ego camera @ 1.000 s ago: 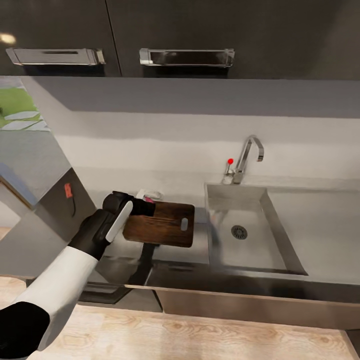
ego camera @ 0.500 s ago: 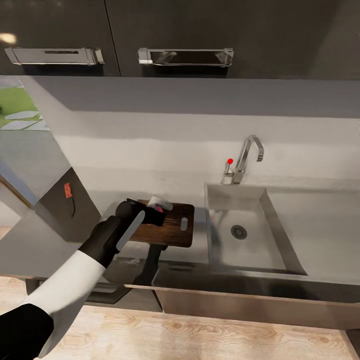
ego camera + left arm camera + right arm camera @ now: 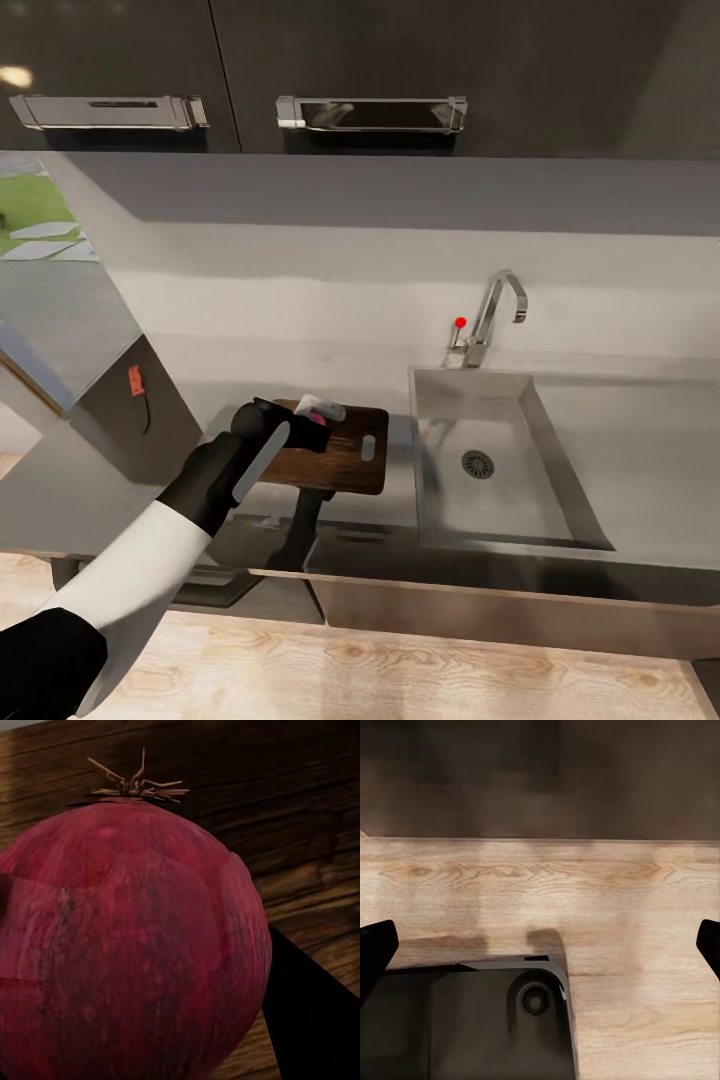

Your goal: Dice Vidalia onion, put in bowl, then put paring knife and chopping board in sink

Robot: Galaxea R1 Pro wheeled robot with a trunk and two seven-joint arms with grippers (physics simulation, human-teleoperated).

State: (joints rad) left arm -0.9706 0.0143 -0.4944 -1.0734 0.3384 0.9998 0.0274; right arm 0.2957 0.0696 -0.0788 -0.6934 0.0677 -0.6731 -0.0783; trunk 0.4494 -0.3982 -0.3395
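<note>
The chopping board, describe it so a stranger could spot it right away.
Find the steel sink under the chrome tap; the chopping board lies flat on the countertop beside it. It is the dark brown wooden rectangle with a slot handle facing the sink.

The head camera is looking down and forward from above the counter (image 3: 390,500), taking in the board (image 3: 340,450), the sink (image 3: 500,460), the tap (image 3: 495,310), the wall cupboards and a strip of wood floor below. The left wrist camera is sitting very close over the board (image 3: 300,832), facing its dark grain, with the onion (image 3: 127,945) crowding the lens; board and onion (image 3: 312,410) are what it is sharing with the head view. The right wrist camera is pointing down at the pale floor (image 3: 607,915) from well above, with a dark machine base underneath.
</note>
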